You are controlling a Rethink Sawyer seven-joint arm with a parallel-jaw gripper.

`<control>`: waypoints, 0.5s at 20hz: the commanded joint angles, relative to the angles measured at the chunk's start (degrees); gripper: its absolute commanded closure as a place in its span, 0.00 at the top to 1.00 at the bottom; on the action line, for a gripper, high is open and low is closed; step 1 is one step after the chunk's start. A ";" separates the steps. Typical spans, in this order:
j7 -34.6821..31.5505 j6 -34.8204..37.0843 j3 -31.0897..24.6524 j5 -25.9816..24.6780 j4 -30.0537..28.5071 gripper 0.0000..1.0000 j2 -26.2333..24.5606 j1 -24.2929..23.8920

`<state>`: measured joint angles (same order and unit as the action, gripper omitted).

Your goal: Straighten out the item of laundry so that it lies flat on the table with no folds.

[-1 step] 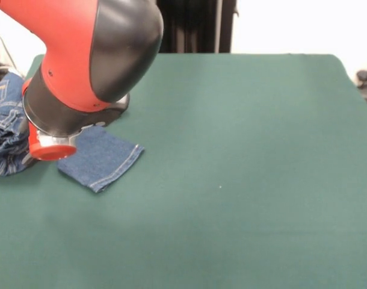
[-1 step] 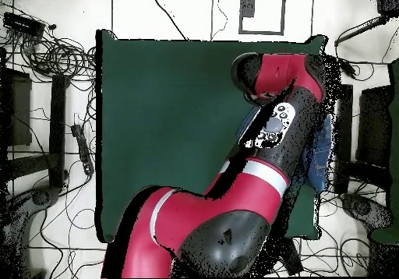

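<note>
Here, far left in the front view: jeans (image 1: 9, 129) bunched at the table's (image 1: 243, 180) edge, one hemmed leg end lying flat toward the middle. My arm's (image 1: 87, 60) wrist sits low over that heap, covering the gripper; cannot tell whether it is open or closed. Rightward, bare green cloth

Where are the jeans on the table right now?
In the front view the jeans lie at the table's left edge, bunched there, with one hemmed leg end reaching out from beneath the arm. The overhead view shows them mostly hidden under the arm.
</note>
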<state>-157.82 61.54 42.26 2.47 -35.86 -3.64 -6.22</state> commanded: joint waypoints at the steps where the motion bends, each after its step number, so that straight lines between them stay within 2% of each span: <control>1: -2.05 -1.12 -5.77 -0.81 -9.18 1.00 0.30 -0.02; 10: 1.50 2.06 -5.74 -0.75 -9.97 1.00 2.40 -0.19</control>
<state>-157.82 61.53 42.25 2.48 -38.76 -3.16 -6.63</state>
